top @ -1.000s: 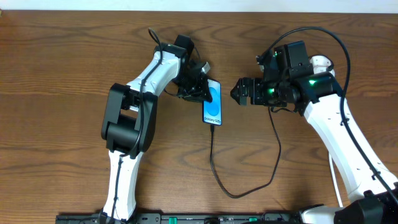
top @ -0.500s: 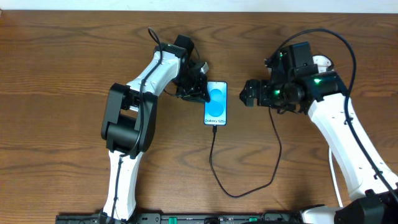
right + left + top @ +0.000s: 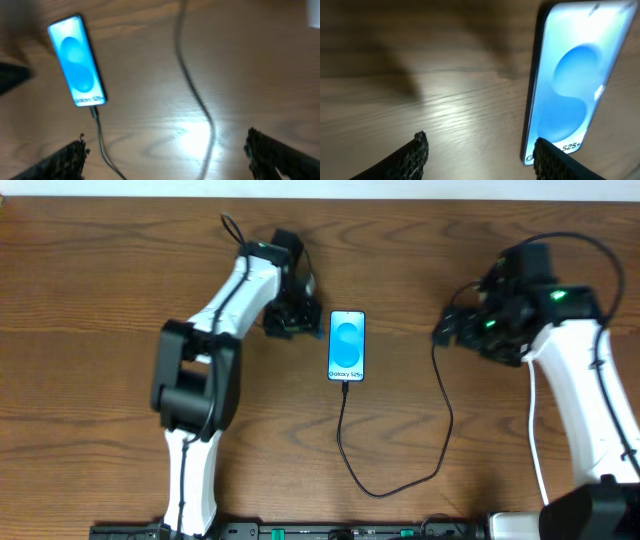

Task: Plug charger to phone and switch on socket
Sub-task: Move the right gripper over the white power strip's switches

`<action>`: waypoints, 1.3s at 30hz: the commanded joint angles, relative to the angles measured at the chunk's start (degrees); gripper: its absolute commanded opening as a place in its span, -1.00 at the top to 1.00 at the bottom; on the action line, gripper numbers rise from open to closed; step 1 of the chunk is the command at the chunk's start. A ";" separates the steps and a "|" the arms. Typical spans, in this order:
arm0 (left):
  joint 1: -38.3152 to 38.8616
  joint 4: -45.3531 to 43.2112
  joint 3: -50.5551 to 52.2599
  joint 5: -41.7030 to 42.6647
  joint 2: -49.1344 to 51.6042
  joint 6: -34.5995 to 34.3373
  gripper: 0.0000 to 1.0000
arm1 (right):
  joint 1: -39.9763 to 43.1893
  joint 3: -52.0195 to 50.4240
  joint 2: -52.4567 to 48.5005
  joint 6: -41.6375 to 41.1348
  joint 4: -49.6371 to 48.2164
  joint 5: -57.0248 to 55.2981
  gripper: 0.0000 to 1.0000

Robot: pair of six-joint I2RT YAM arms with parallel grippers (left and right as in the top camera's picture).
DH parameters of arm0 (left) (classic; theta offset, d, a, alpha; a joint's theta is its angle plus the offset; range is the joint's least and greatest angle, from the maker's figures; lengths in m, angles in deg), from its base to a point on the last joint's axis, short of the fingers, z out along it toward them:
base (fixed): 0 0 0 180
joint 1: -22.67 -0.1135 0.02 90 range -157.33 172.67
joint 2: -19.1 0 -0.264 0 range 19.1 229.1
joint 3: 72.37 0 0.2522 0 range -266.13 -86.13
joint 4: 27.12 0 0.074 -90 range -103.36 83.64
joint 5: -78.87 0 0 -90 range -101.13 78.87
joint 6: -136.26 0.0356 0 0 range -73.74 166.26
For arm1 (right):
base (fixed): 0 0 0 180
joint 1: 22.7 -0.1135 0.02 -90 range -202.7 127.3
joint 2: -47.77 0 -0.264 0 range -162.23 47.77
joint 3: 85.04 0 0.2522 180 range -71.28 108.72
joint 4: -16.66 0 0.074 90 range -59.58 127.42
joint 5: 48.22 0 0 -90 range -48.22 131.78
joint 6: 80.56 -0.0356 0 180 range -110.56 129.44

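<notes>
I found the phone lying flat on the tabletop, screen lit, with the charger connector at its lower edge. My left gripper sat just beside the phone, jaws apart and empty. The right gripper hung well off, jaws spread wide.

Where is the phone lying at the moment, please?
In the overhead view the phone lies flat, screen up, just right of the left gripper, with the charger meeting its near end.
</notes>
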 commanded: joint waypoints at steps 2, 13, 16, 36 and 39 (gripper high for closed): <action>-0.33 -1.49 -2.93 -13.66 -13.94 -2.64 -0.72 | 6.40 11.47 -6.80 5.68 7.28 -0.76 -0.99; -0.33 -3.54 -2.86 -17.99 -22.49 -2.69 -0.75 | 16.02 21.27 -21.09 -9.35 1.62 -23.93 -0.98; -0.33 -3.52 -2.86 -17.99 -22.49 -2.69 -0.75 | 18.34 21.27 -22.77 -10.99 -0.46 -23.82 -0.99; -0.33 -3.54 -2.86 -17.99 -22.49 -2.69 -0.75 | 23.19 21.20 -33.03 -12.31 -10.40 -19.78 -0.99; -0.33 -3.52 -2.86 -17.99 -22.49 -2.69 -0.75 | 23.23 20.92 -33.05 -12.31 -10.75 -20.20 -0.98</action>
